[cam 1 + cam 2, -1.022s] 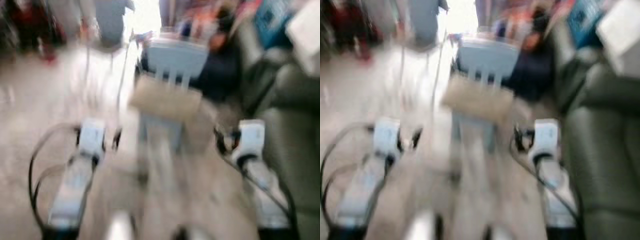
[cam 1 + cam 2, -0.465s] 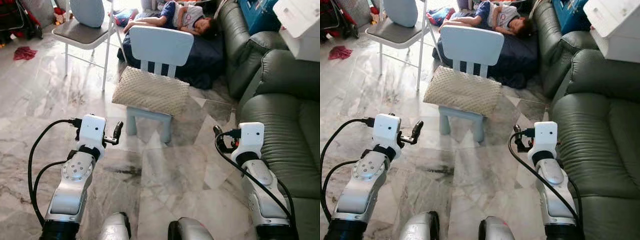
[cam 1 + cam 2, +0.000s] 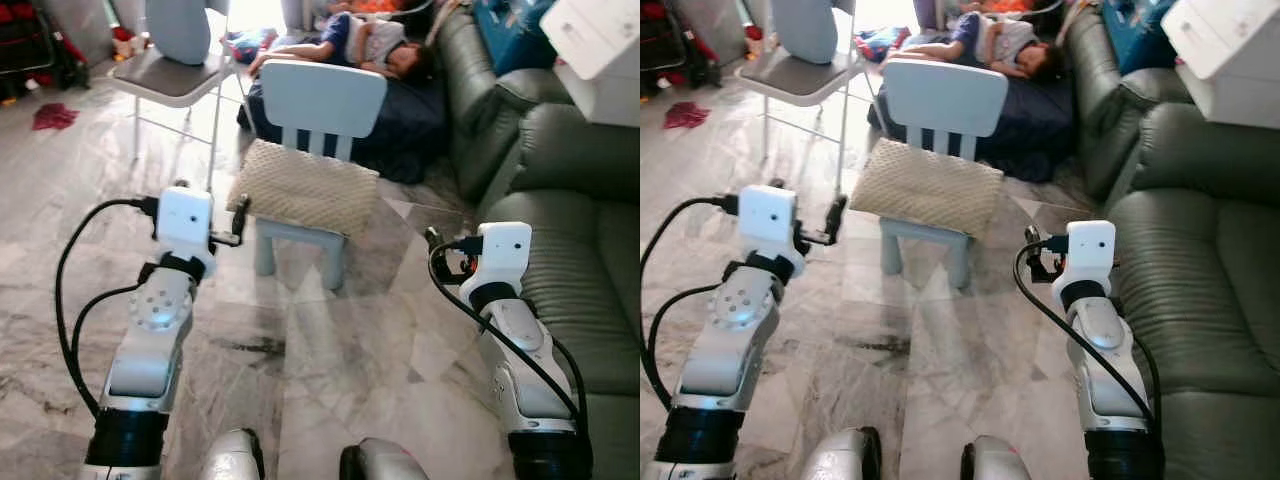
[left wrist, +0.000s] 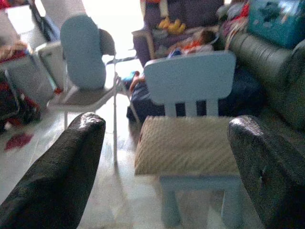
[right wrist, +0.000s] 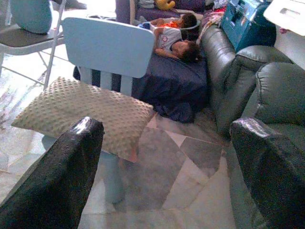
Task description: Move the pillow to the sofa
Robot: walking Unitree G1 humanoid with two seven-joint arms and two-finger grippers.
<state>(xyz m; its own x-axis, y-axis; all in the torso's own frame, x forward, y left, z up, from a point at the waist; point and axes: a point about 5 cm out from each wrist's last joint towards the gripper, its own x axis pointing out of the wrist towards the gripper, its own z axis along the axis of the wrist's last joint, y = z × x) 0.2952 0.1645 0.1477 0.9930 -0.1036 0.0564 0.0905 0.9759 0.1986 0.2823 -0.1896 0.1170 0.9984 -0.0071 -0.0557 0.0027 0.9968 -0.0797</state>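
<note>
While both the left gripper [image 4: 167,157] and right gripper [image 5: 167,162] hang with fingers spread wide and empty, the beige dimpled pillow [image 3: 304,188] lies ahead between them on the small light-blue chair [image 3: 320,100], with the dark green leather sofa [image 3: 580,260] beyond the right gripper.

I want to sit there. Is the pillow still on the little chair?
Yes. The pillow lies flat on the blue chair seat, overhanging it.

The pillow [image 3: 305,187] lies on the chair [image 3: 318,110], left of the sofa [image 3: 575,215].
</note>
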